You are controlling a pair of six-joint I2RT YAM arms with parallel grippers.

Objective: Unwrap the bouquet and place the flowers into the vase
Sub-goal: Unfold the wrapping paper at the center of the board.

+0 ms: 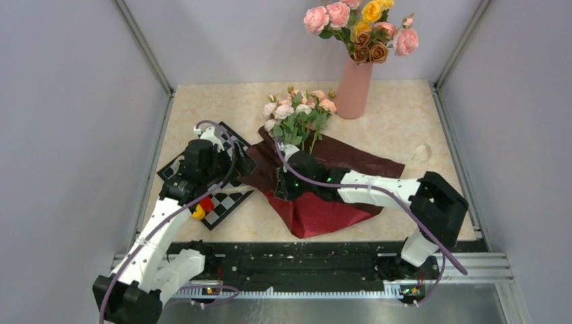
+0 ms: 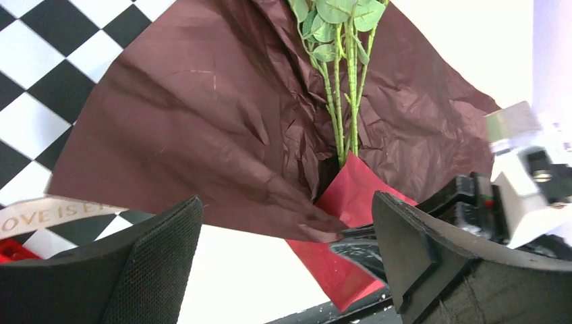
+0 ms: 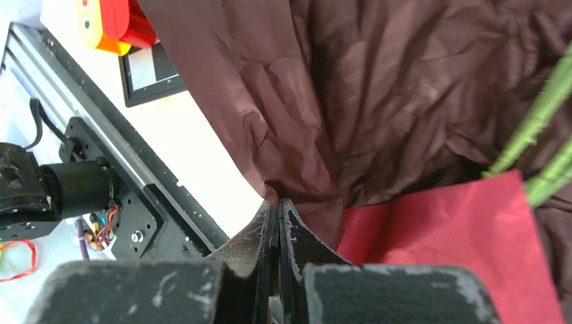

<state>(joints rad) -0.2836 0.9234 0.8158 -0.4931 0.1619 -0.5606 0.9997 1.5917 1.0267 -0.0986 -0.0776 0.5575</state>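
Beige table | vase holds big roses | left tool open | right tool closed at paper edge

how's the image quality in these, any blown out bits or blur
Top external view: soft, even light, faint shadows, the vase reasonably sharp. Left wrist view: bare table blown out to plain white, wrapping paper crisp with a slight sheen. Right wrist view: green stems at the right edge blurred, table also washed out.
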